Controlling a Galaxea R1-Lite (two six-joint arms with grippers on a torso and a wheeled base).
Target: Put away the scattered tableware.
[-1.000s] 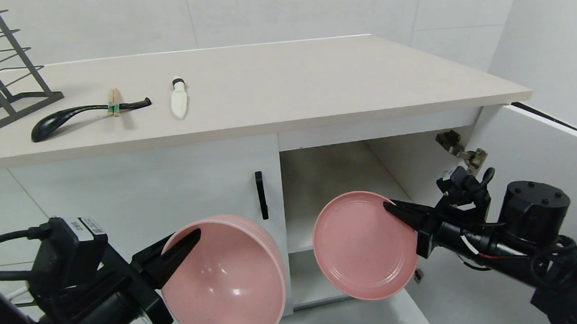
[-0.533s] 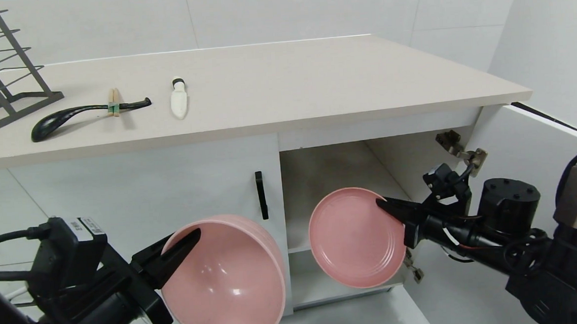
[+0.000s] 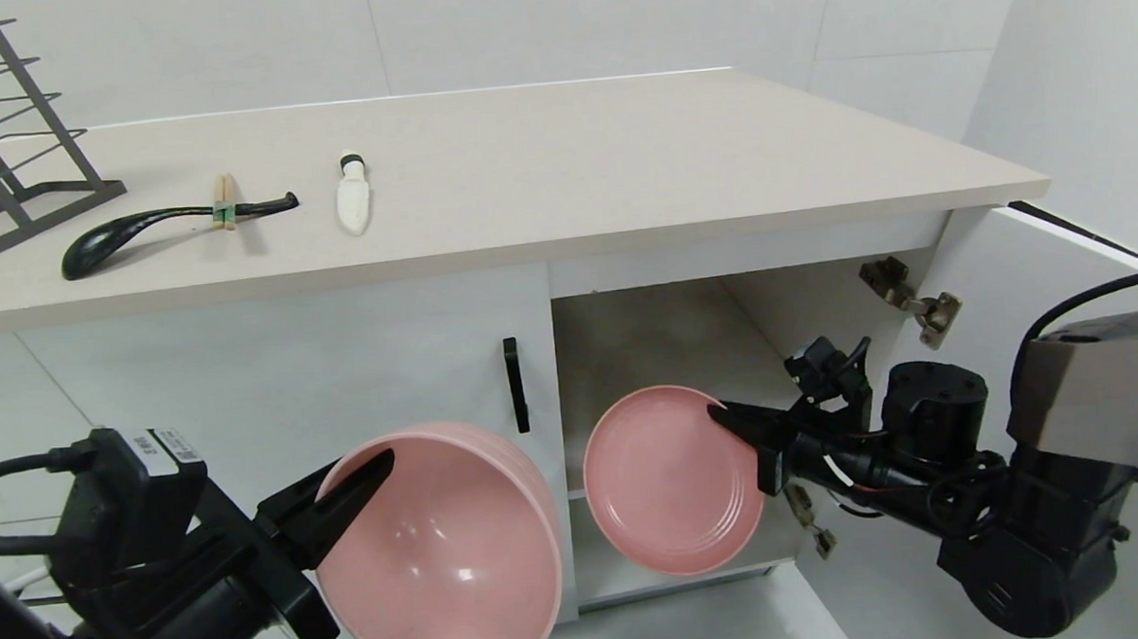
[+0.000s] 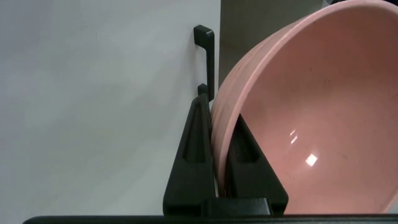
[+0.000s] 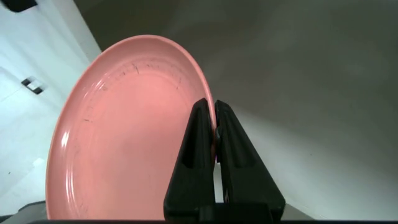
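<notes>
Nearby, ladle [image 3: 116,232] on beige countertop [image 3: 619,161], tiled wall [image 3: 612,15].

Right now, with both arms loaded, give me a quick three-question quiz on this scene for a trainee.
1. True or false: the right hand grips the pink plate by its rim, in front of the cabinet.
2. The left hand holds: A) the pink bowl B) a glass C) nothing.
3. Which cabinet door stands open, the one on the robot's left or right?

Key: 1. true. 2. A. 3. right: the open door.
</notes>
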